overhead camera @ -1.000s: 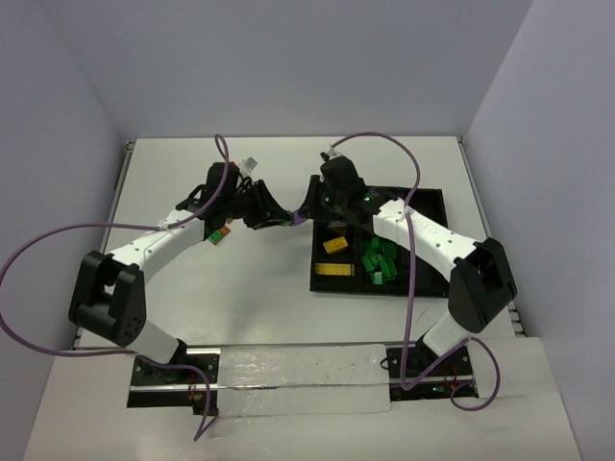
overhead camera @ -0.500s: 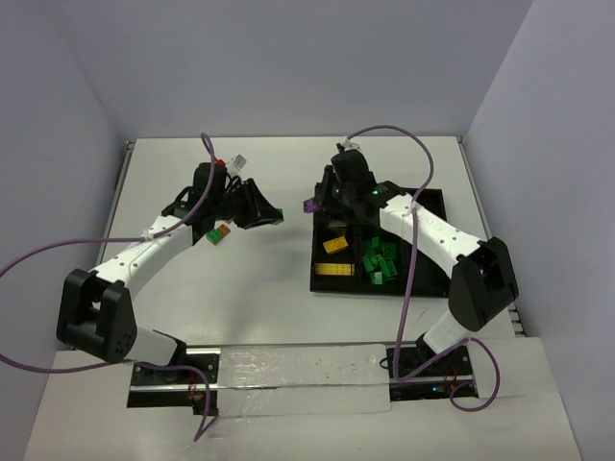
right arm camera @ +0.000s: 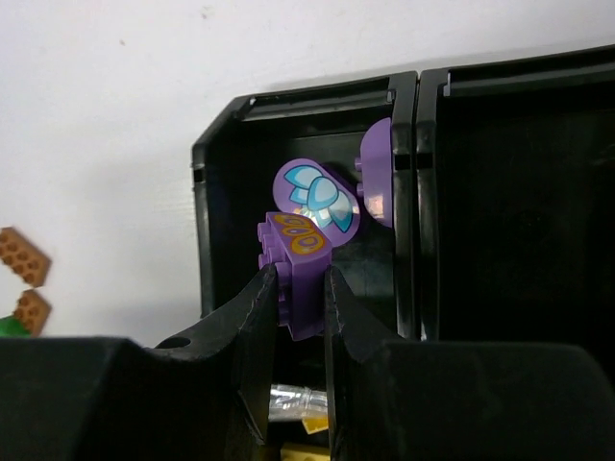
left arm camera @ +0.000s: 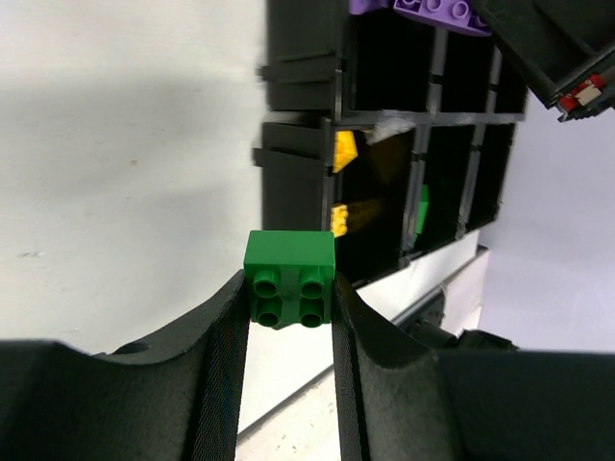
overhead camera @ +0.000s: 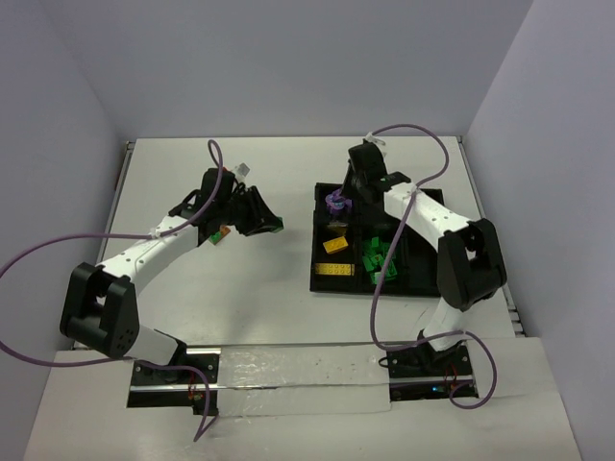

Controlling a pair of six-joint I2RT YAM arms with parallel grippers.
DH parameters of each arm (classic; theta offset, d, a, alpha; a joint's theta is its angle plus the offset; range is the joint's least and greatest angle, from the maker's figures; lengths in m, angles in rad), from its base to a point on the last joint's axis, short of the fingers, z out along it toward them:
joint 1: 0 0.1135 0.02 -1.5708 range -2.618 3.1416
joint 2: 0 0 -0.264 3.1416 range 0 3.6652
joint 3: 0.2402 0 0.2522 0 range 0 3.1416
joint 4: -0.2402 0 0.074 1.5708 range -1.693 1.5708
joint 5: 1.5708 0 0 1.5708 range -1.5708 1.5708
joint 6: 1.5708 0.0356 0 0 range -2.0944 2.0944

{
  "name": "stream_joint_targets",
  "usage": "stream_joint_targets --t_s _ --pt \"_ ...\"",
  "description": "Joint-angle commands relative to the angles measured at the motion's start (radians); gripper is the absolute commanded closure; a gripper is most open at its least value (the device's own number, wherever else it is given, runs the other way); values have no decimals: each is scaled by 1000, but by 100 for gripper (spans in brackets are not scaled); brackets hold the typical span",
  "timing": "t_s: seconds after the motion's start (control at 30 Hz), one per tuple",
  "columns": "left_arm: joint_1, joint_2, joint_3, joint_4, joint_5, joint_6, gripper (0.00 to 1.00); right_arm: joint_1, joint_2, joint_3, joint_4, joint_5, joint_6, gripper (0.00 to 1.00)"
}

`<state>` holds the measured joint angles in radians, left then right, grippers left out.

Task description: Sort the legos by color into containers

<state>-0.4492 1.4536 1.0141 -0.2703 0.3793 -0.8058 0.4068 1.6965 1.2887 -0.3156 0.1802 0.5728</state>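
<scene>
Sorting is midway: the tray's (overhead camera: 318, 285) near compartments hold yellow bricks (overhead camera: 335, 269) and a green pile (overhead camera: 378, 259). Farther out, my left gripper (left arm camera: 288, 288) pinches a green brick (left arm camera: 289, 279) tight above the table (overhead camera: 269, 307), left of the tray; it needs carrying to that pile. Farthest, my right gripper (right arm camera: 298, 288) clamps a purple brick (right arm camera: 296, 257) over the far-left compartment's purple pieces (right arm camera: 317, 197); letting go should come next.

The white table (overhead camera: 279, 312) has a matte top, and soft grey shadows lie on it. Pale lilac-grey walls close it in on three sides: a back wall (overhead camera: 288, 58), a left wall (overhead camera: 43, 154) and a right wall (overhead camera: 562, 163). A glossy whitish strip (overhead camera: 307, 375) lies along the near edge, and a thin metal rail (overhead camera: 122, 187) runs along the table's left side.
</scene>
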Motion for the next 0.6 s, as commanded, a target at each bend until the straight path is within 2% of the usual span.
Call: stream_joint_targets --t_s 0.0,0.1,0.17,0.27,0.37,0.47,0.57 --pt "-5 -5 56 -39 -46 14 100 0 37 76 21 0 -25 58" --pt "-7 -7 64 -45 -51 14 100 0 40 89 7 5 -33 31" --pt "-8 -7 71 -51 -56 14 100 1 15 90 5 12 -42 27" --pt "-8 -6 79 -54 -61 15 100 8 -58 58 39 -20 -76 30" --pt "-8 13 104 -77 -63 47 100 39 -151 -33 132 -215 -160 32" --pt "-8 25 115 -92 -84 90 100 72 -174 -51 117 -368 -186 29" --pt "-8 36 132 -108 -79 130 100 130 -213 -94 114 -439 -203 29"
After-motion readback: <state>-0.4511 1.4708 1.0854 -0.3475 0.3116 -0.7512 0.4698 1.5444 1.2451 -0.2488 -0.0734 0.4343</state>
